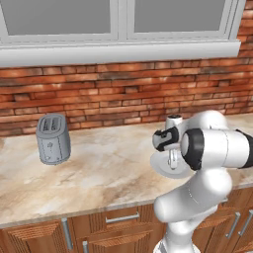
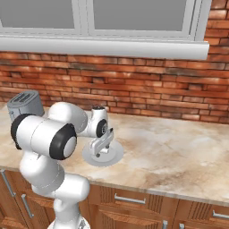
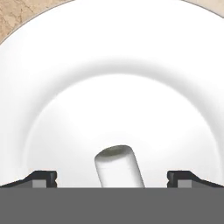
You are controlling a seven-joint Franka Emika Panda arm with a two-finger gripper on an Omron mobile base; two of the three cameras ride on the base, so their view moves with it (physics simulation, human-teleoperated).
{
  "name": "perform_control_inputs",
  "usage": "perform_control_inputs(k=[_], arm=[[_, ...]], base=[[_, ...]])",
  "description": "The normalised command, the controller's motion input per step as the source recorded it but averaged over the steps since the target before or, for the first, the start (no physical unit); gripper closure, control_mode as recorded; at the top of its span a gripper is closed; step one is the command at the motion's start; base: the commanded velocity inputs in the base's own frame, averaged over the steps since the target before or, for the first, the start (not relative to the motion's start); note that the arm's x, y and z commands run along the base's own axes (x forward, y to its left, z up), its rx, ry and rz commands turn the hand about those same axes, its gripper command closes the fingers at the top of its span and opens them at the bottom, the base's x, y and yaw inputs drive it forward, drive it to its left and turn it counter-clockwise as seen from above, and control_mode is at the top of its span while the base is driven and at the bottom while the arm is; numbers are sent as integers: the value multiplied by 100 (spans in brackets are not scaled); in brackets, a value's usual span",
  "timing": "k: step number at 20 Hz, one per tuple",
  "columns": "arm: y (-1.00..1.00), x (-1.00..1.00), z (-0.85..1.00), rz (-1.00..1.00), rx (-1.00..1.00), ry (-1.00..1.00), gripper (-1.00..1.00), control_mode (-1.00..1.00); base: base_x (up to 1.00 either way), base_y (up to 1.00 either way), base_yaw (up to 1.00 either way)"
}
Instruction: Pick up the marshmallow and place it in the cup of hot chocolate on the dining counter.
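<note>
Gripper [image 3: 112, 179] hangs low over the plate [image 3: 57, 87] with its fingers [image 3: 41, 178] apart, one on each side of the marshmallow [image 3: 118, 168]. That marshmallow lies tilted on the plate, between the fingers. A toaster [image 1: 52, 139] stands well apart from the plate on the counter [image 1: 108, 168].

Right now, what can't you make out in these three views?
- Marshmallow: lower end hidden by the gripper in the hand view.
- Plate: partly hidden by the arm in the left base view; marshmallow too small to find there.
- Plate: gripper covers its centre in the right base view.
</note>
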Motion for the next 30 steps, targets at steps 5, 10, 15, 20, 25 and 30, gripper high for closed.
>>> perform_control_inputs(k=[5,10,15,20,25,30], arm=[[0,10,-16,0,0,0,-100,-100],[0,14,-14,0,0,0,-100,-100],[0,4,-30,0,0,-1,-100,-100],[0,0,-47,2,0,-10,-100,-100],[0,0,-56,2,0,-13,100,-100],[0,0,-74,1,0,-12,100,-100]], base=[[0,0,0],[0,0,0],[0,0,0],[0,0,0],[0,0,0],[0,0,0]])
